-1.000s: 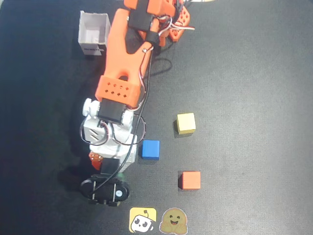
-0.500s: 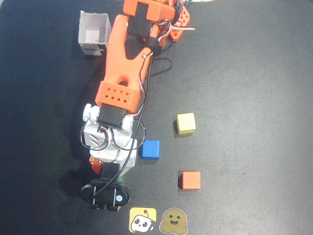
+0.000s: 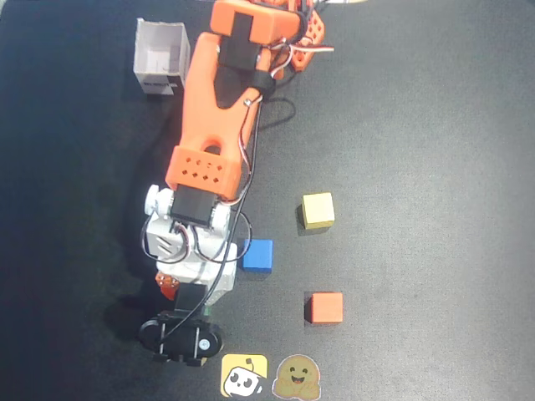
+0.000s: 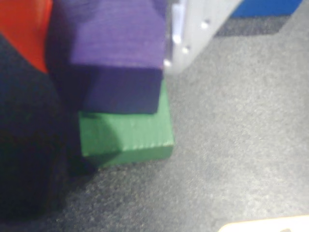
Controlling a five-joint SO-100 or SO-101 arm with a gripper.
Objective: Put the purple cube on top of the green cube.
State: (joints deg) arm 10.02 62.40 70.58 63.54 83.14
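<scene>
In the wrist view the purple cube (image 4: 116,53) sits between an orange finger (image 4: 24,29) on the left and a white finger (image 4: 193,34) on the right. My gripper (image 4: 108,34) is shut on it. The green cube (image 4: 128,135) lies on the black mat directly below, its near half sticking out from under the purple one. I cannot tell whether the two cubes touch. In the overhead view the arm (image 3: 213,134) covers both cubes and the fingertips; only the wrist end (image 3: 182,338) shows near the bottom edge.
On the black mat to the right of the arm lie a blue cube (image 3: 257,255), a yellow cube (image 3: 318,210) and an orange cube (image 3: 324,307). A white open box (image 3: 160,57) stands at the top left. Two stickers (image 3: 244,375) lie at the bottom edge.
In the overhead view the arm's wrist end has shifted a little toward the bottom edge. The loose cubes have not moved.
</scene>
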